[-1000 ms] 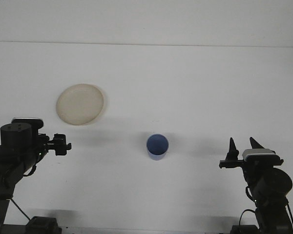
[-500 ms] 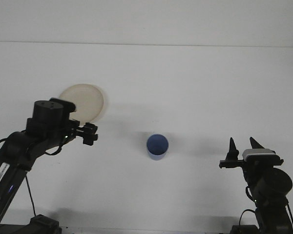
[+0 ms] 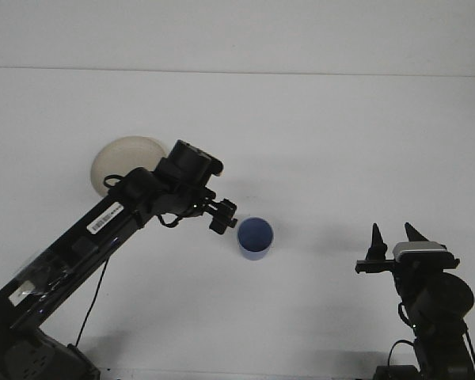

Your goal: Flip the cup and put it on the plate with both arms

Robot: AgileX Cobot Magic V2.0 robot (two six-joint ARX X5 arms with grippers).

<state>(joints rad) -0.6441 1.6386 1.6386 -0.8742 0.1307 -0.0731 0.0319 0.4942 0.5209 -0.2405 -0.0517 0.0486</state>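
Observation:
A blue cup [image 3: 255,237] stands upright with its mouth up near the middle of the white table. A beige plate [image 3: 117,160] lies at the back left, its right part hidden behind my left arm. My left gripper [image 3: 224,215] has reached across and hovers just left of the cup's rim, its short dark fingers wide open; nothing is in it. My right gripper [image 3: 392,237] stays at the front right, well clear of the cup, with its two pointed fingers spread and empty.
My left arm [image 3: 103,226] stretches diagonally from the bottom left corner across the table's left half. The table's far edge [image 3: 237,71] meets a white wall.
My left arm has swung from the left edge to the right, past the plate, until its gripper is next to the cup. The cup, plate and right arm have not moved.

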